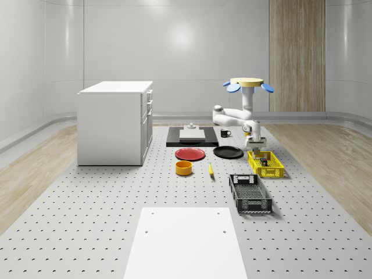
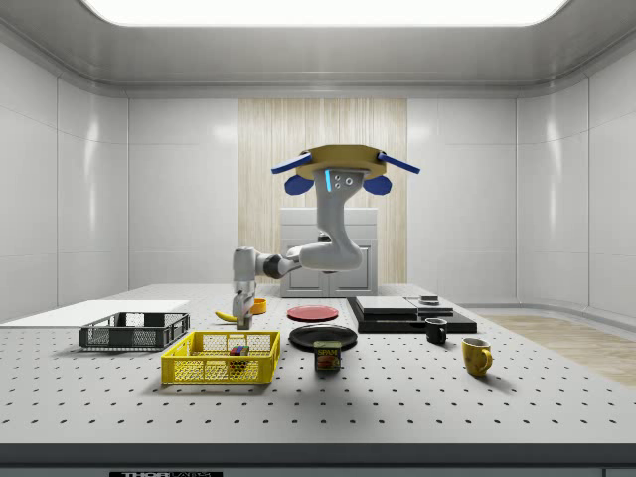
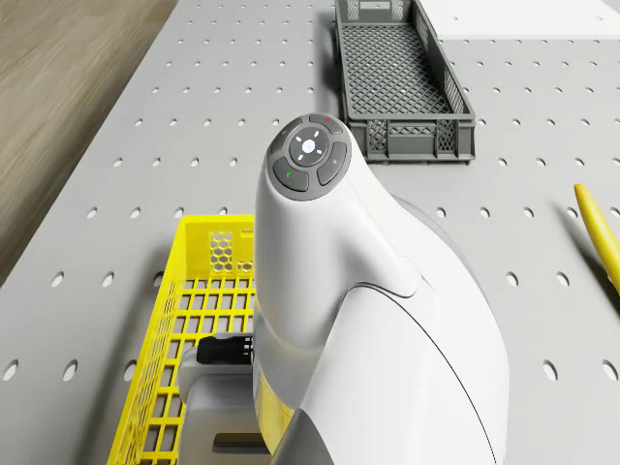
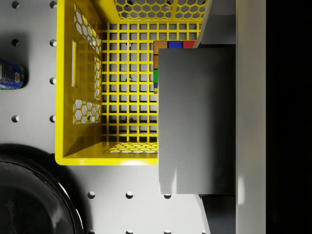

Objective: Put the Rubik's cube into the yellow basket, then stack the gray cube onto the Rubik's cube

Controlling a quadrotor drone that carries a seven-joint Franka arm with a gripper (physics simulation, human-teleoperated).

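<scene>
The yellow basket (image 1: pixel 273 170) (image 2: pixel 204 370) (image 4: pixel 66 97) stands on the perforated table, at the whole-scene view's right. The Rubik's cube (image 2: pixel 238 351) (image 4: pixel 168 46) lies inside it. In the wrist view it is mostly covered by the gray cube (image 4: pixel 197 119). My gripper (image 1: pixel 254 141) (image 2: pixel 241 306) hangs a little above the basket, shut on the gray cube, which sits over the Rubik's cube without touching it. The drone (image 1: pixel 247 84) (image 2: pixel 343 171) hovers high over the table, behind the basket's far end, with the arm reaching down from it.
A black crate (image 1: pixel 250 193) (image 3: pixel 402 73) lies just in front of the basket. A black plate (image 1: pixel 228 151) (image 4: pixel 29 204), red plate (image 1: pixel 190 154), orange bowl (image 1: pixel 183 168) and banana (image 1: pixel 210 170) sit to its left. A can (image 2: pixel 328 356) stands beside the basket. A white cabinet (image 1: pixel 115 122) stands far left.
</scene>
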